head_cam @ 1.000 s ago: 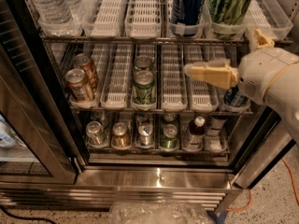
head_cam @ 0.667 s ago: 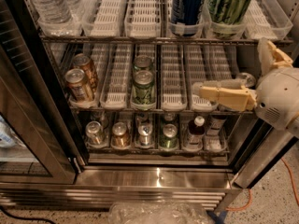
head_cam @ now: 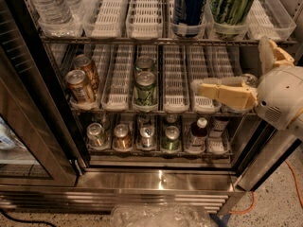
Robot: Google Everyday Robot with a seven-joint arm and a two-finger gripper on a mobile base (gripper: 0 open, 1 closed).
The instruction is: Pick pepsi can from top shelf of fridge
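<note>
The pepsi can (head_cam: pixel 189 4), dark navy blue, stands upright in a white lane tray on the top shelf (head_cam: pixel 156 40) of the fridge (head_cam: pixel 161 178); its top is cut off by the frame edge. A green-and-black streaked can (head_cam: pixel 232 4) stands just right of it. My gripper (head_cam: pixel 233 66) is at the right, in front of the middle shelf and below and right of the pepsi can. One tan finger (head_cam: pixel 222 91) points left and the other (head_cam: pixel 271 52) points up. It is open and empty.
Water bottles (head_cam: pixel 49 6) stand at the top shelf's left. The middle shelf holds bronze cans (head_cam: pixel 80 83) and green cans (head_cam: pixel 146 88). The lower shelf holds several cans and a bottle (head_cam: pixel 199 131). The glass door (head_cam: pixel 28 122) stands closed at left. A plastic bag (head_cam: pixel 161 216) lies on the floor.
My gripper has shifted a little, staying at about the same height. The cans have not moved.
</note>
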